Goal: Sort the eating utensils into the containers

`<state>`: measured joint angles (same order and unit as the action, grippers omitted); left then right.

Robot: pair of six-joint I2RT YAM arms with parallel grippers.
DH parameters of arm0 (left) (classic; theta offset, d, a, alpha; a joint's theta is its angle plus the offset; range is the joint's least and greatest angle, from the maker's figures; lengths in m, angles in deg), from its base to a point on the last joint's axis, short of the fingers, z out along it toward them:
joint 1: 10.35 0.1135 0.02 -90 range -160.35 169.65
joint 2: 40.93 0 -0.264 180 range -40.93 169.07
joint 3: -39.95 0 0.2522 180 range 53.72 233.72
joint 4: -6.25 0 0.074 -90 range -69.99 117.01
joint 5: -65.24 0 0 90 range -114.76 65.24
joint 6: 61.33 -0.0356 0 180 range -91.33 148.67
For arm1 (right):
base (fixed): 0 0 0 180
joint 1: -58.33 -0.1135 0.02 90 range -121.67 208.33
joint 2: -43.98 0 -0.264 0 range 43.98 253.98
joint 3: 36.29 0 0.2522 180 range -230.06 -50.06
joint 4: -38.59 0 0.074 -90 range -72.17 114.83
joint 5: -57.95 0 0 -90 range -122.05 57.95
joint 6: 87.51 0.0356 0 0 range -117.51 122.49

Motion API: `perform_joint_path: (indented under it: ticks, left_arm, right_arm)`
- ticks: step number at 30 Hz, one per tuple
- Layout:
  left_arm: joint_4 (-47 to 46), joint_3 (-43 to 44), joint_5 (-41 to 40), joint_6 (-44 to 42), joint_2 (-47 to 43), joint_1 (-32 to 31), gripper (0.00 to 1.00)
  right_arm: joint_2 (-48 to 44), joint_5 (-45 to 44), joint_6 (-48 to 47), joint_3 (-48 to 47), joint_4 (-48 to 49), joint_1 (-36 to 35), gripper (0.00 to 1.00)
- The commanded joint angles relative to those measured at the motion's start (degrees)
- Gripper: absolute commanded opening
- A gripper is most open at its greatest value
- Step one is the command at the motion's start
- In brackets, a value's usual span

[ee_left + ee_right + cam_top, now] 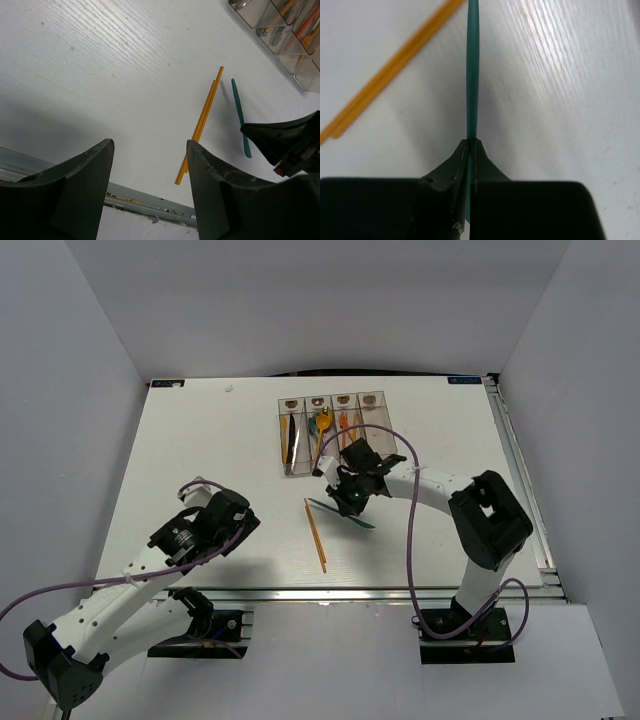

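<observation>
A thin teal utensil (340, 513) (239, 110) (472, 75) lies near the table's middle, and my right gripper (350, 502) (471, 142) is shut on it near its middle, low over the table. A pair of orange sticks (316, 535) (200, 125) (390, 75) lies just left of it, apart from it. The containers (279, 440) (260, 20), clear bins in a row, stand behind and hold black, gold and orange utensils. My left gripper (235, 525) (150, 145) hovers open and empty left of the orange sticks.
The table's front metal rail (150, 202) runs just below my left gripper. The right arm's purple cable (410, 540) loops over the table on the right. White walls enclose the table on three sides.
</observation>
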<state>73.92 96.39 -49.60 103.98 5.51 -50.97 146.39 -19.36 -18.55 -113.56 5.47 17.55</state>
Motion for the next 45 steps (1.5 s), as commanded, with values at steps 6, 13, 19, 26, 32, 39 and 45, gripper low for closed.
perform_joint_path:
  ticks: [6,13,19,26,32,39,45]
  left_arm:
    - [-0.74,-0.14,-0.74,0.89,-0.29,0.19,0.71]
    - [-1.18,-0.40,0.58,1.07,0.41,0.19,0.71]
    - [-1.18,-1.19,2.25,1.77,-0.03,0.19,0.70]
    - [-1.18,-1.89,3.31,2.74,-0.29,0.19,0.70]
    - [-1.35,-1.54,3.92,2.65,1.46,0.19,0.70]
    - [-2.67,-1.37,5.15,2.56,3.92,0.19,0.70]
    - [-5.56,-0.93,7.00,0.90,7.17,0.19,0.67]
  right_arm:
    - [-1.78,15.78,2.04,-19.52,-7.01,-0.36,0.00]
    - [8.58,10.79,24.60,-35.87,-1.31,-0.18,0.00]
    - [16.76,-2.39,32.02,-46.87,5.46,0.17,0.00]
    - [25.11,-8.91,34.84,-53.56,12.93,2.19,0.00]
    - [28.37,-11.37,32.47,-52.87,18.47,2.63,0.00]
    - [28.99,-8.30,31.41,-50.32,21.55,2.54,0.10]
    - [27.93,-7.94,31.32,-49.09,21.90,2.80,0.27]
